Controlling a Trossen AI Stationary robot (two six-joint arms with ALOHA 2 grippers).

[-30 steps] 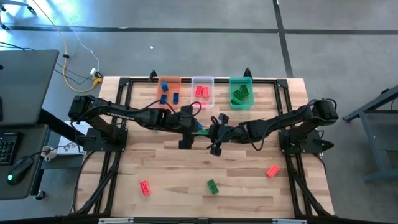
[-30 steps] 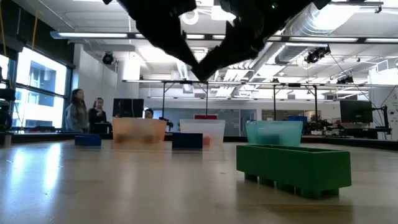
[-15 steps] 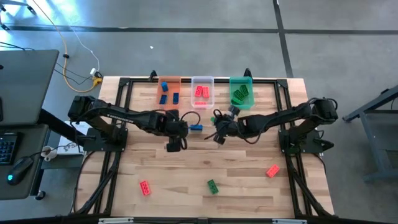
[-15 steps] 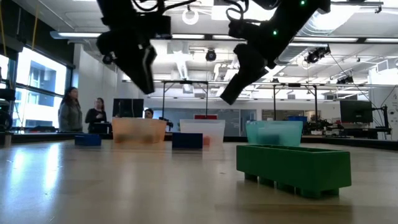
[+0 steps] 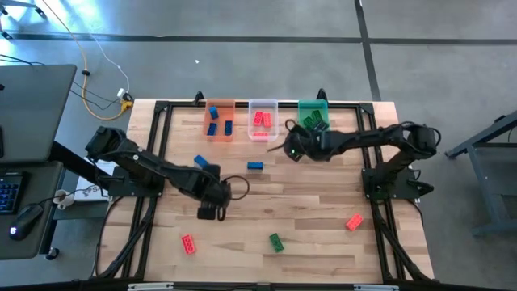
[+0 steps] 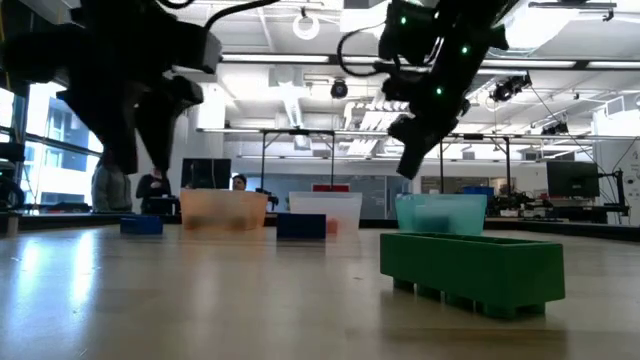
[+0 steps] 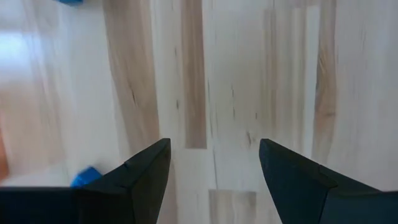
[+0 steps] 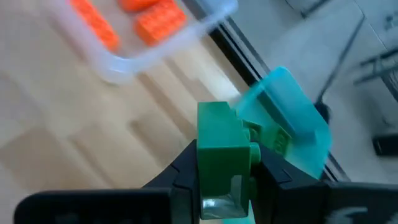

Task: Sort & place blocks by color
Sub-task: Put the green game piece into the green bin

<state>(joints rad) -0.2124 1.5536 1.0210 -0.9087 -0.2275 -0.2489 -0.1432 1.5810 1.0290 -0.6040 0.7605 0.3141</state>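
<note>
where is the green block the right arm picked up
The green block is clamped in the right pincer, held above the table just in front of the green bin, beside the clear bin.

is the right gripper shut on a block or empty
Shut on a green block: the right wrist view shows the right gripper clamping it from both sides, near the green bin.

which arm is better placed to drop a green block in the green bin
Right. Its pincer is shut on a green block beside the green bin; the left pincer is open, empty, over bare table.
</note>
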